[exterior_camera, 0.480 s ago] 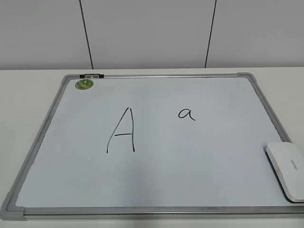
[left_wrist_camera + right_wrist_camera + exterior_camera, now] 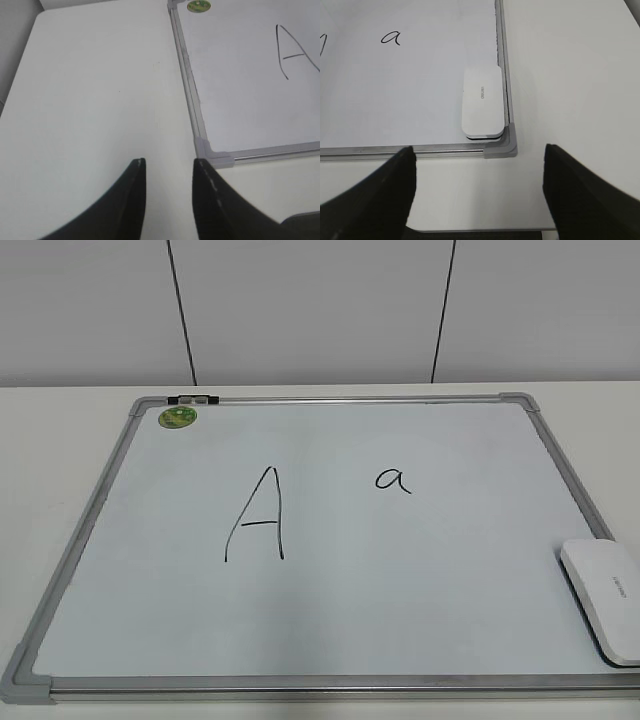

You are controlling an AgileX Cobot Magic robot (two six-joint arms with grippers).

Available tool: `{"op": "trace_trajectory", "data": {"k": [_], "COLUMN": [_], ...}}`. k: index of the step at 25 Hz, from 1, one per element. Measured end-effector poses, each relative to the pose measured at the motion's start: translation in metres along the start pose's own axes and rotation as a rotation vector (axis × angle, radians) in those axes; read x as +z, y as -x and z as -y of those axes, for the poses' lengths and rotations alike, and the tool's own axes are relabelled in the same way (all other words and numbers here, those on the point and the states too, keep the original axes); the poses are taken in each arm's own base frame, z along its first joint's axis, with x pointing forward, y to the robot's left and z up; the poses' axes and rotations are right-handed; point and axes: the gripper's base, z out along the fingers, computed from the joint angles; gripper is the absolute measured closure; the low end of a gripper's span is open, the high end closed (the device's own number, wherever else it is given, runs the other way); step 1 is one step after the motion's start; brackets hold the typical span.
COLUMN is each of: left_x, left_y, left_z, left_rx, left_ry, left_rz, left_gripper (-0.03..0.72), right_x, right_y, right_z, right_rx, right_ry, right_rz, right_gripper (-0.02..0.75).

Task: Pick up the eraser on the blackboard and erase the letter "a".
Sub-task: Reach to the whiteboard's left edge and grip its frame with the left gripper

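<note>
The white eraser (image 2: pixel 605 598) lies flat on the blackboard (image 2: pixel 420 610) at its near right corner; it also shows in the right wrist view (image 2: pixel 482 102). The small letter "a" (image 2: pixel 393 480) is written right of the middle, also seen in the right wrist view (image 2: pixel 391 37). My right gripper (image 2: pixel 478 155) is open wide and empty, above bare table just in front of the board's corner and the eraser. My left gripper (image 2: pixel 169 165) is open and empty over the table by the board's near left corner (image 2: pixel 215 155). Neither gripper shows in the exterior view.
A large capital "A" (image 2: pixel 258 516) is drawn left of the middle. A round green sticker (image 2: pixel 178 417) sits at the board's far left corner. The white table (image 2: pixel 90 95) surrounds the board; its front edge (image 2: pixel 480 231) is just below my right gripper.
</note>
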Motion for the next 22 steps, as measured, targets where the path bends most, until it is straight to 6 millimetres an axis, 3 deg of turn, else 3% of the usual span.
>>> {"op": "trace_trajectory", "data": {"k": [8, 16, 17, 18, 22], "left_x": [0.046, 0.112, 0.132, 0.132, 0.171], "left_y": [0.046, 0.105, 0.12, 0.12, 0.146], "left_z": [-0.005, -0.008, -0.01, -0.01, -0.011], "left_rx": [-0.029, -0.098, -0.102, -0.102, -0.121], "left_ry": [-0.013, -0.05, -0.053, -0.053, -0.069], "left_rz": [-0.212, -0.395, -0.439, -0.439, -0.496], "left_gripper": [0.447, 0.446, 0.446, 0.446, 0.445], "right_x": [0.0, 0.0, 0.0, 0.0, 0.0], "right_y": [0.0, 0.0, 0.0, 0.0, 0.0], "right_z": [0.0, 0.0, 0.0, 0.0, 0.0], "right_rx": [0.0, 0.0, 0.0, 0.0, 0.0], "right_ry": [0.0, 0.0, 0.0, 0.0, 0.0], "right_rz": [0.0, 0.0, 0.0, 0.0, 0.0], "right_gripper": [0.152, 0.151, 0.151, 0.151, 0.151]}}
